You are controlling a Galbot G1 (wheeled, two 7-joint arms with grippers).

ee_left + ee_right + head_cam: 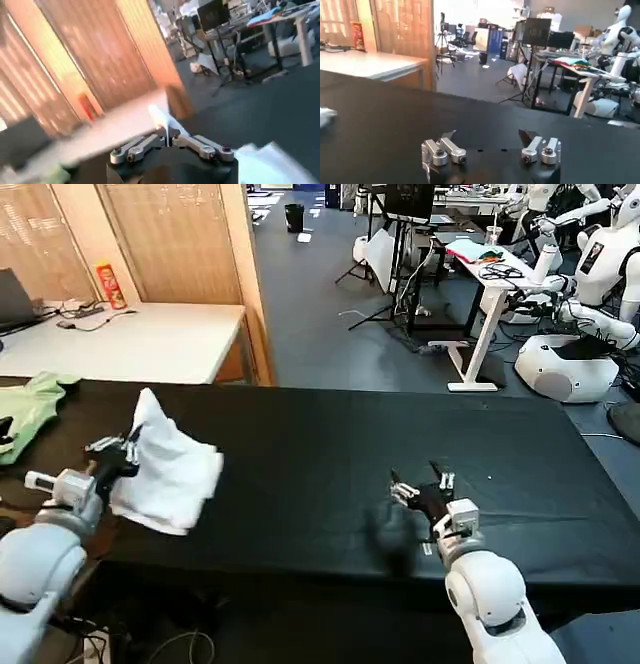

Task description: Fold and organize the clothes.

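White T-shirt (172, 467): hung from the left gripper above the black table (330, 474), near the robot's left edge of the cloth-covered surface. One corner was lifted to a peak; the rest hung down toward the near edge. No print was visible from the head view. In the left wrist view a thin white strip of the fabric (167, 121) rose between the fingertips.

Left gripper (122, 446): at the raised corner of the shirt, fingers drawn together and pinching the fabric, arm reaching in from the near left.

Right gripper (424, 487): over bare table, well apart from the shirt, fingers (449, 148) spread wide and holding nothing.

Light green garment (28, 409): at the far left edge of the table, apart from the shirt, untouched.

Step in hand, as judged: an early one. The shirt appeared not yet flattened, so the pinch at the corner read as a lift or pull to spread it out, not a fold.

Next move, as judged: would call for the left gripper to lay the shirt on the middle of the table and let go before any fold.
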